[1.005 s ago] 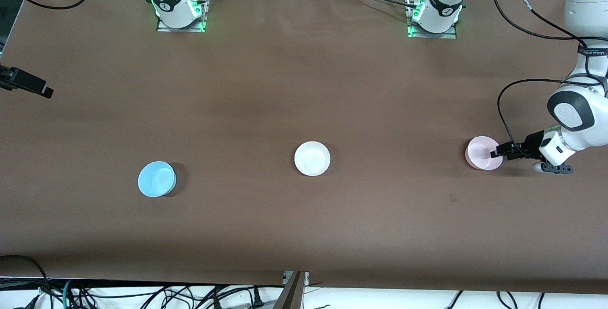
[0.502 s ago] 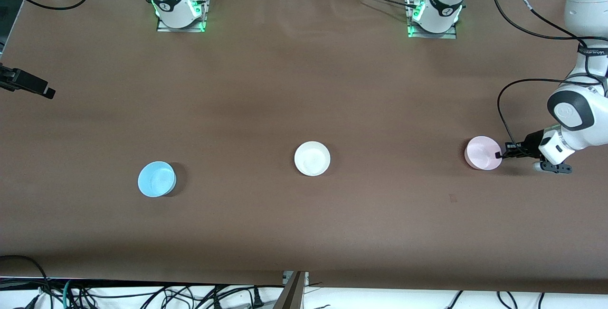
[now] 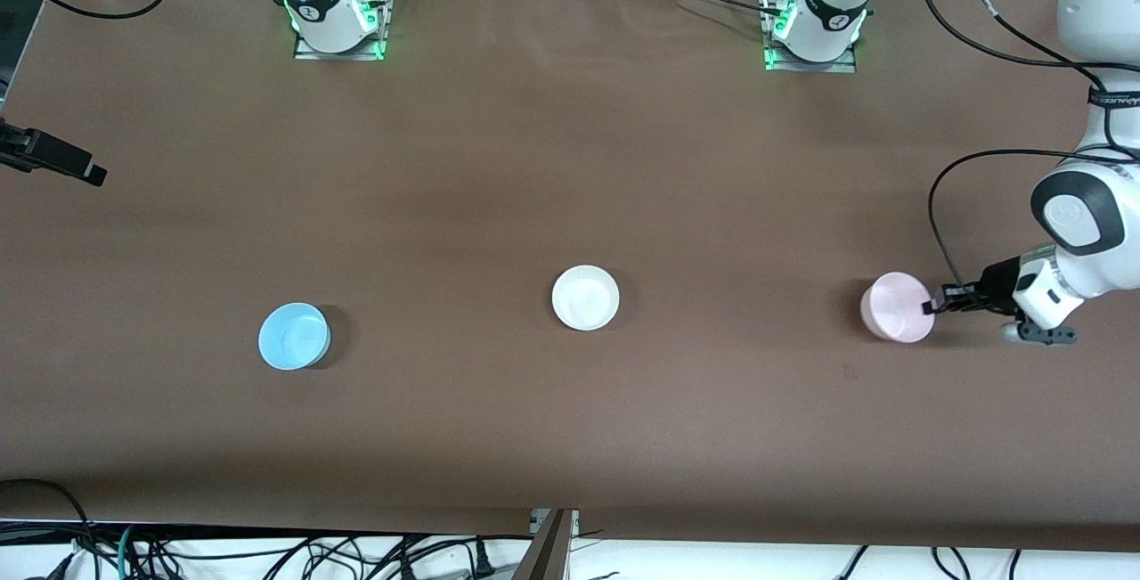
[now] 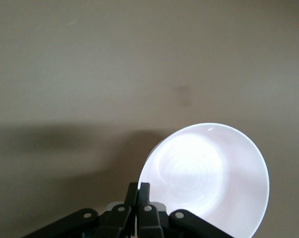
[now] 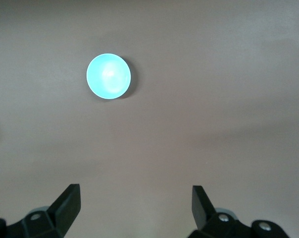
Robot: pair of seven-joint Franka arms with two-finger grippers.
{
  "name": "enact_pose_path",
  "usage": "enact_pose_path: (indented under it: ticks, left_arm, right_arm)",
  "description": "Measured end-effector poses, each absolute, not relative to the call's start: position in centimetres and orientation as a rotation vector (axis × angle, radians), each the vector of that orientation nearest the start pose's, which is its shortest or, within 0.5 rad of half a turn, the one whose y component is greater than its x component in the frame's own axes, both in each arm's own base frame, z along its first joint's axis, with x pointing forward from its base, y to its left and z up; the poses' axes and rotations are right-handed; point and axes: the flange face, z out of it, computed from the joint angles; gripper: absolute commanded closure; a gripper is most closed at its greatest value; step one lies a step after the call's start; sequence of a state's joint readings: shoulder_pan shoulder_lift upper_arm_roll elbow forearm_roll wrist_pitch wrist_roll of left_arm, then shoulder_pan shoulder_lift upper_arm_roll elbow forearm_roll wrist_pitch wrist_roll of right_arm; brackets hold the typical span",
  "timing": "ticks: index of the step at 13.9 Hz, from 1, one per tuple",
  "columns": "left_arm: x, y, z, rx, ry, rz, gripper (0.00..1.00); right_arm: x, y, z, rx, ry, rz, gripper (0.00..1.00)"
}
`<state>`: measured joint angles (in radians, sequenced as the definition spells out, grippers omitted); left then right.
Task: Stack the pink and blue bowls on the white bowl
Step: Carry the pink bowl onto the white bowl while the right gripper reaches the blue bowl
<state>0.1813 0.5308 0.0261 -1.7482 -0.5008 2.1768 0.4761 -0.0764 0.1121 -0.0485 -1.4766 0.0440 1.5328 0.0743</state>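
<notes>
Since a second ago the pale pink round plastic bowl [image 3: 895, 307] has shifted slightly toward the table's middle and nearer the front camera, and it now sits tilted, lifted off the cloth with its shadow showing under it. The left gripper [image 3: 932, 306] moved with it; its fingers are pinched shut on the bowl's rim, one inside and one outside, as the left wrist view shows [image 4: 138, 196]. Blue and white bowls have not moved.

Pink bowl [image 4: 209, 173]: held at the left arm's end of the table, nothing inside, smooth glossy interior with faint concentric rings.

Small round white plastic bowl [image 3: 585, 298]: upright on the table mid-span, nothing in it, plain smooth wall.

Light sky-blue round plastic bowl [image 3: 294, 336]: upright toward the right arm's end, slightly nearer the front camera than the white one, also holding nothing. Seen from above in the right wrist view [image 5: 108, 76].

Right gripper [image 5: 134, 206]: waits high over the table, fingers spread wide, holding nothing.

Table surface is a matte brown cloth [image 3: 570, 161] with soft creases.
</notes>
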Motion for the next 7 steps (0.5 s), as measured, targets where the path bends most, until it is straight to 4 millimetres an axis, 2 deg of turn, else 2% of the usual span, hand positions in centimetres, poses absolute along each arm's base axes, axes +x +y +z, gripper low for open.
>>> enact_pose_path:
  ticks: [3, 5, 7]
  left_arm:
    - [66.5, -0.4, 28.7, -3.588, -0.090, 0.005, 1.00]
    - [66.4, -6.7, 29.2, -3.586, -0.148, 0.067, 1.00]
    - [66.1, -11.8, 29.5, -3.598, -0.193, 0.071, 1.00]
  right_arm:
    - [58.1, -6.6, 60.1, -3.085, 0.308, 0.087, 0.01]
    - [58.1, -6.6, 60.1, -3.085, 0.309, 0.088, 0.01]
    - [58.1, -6.6, 60.1, -3.084, 0.309, 0.088, 0.01]
